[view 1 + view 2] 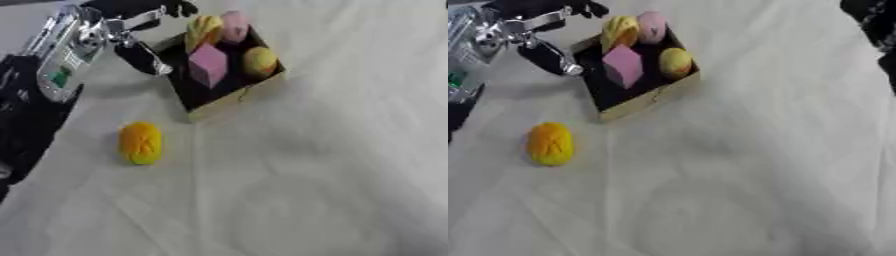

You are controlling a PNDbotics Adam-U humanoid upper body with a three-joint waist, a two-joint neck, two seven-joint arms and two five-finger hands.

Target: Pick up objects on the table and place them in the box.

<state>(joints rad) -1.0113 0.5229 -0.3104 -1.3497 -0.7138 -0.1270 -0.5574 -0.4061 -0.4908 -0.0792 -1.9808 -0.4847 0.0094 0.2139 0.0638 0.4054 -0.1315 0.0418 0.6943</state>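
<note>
- The box, dark inside with tan walls, sits askew on the white cloth-covered table and serves as the landmark here.
- Inside the box a pink cube stands near the middle.
- A yellow rounded piece lies just right of the cube, by the right wall.
- At the far end of the box sit a yellow-orange ridged piece and a pink rounded piece, side by side.
- An orange oval object lies on the table outside the box, near its front-left corner but apart from it.
- The left hand hangs just left of the box's far-left wall, its fingers spread and relaxed, holding nothing; one dark finger points down beside the wall.
- A dark shape at the upper right corner of the right eye view cannot be made out.
</note>
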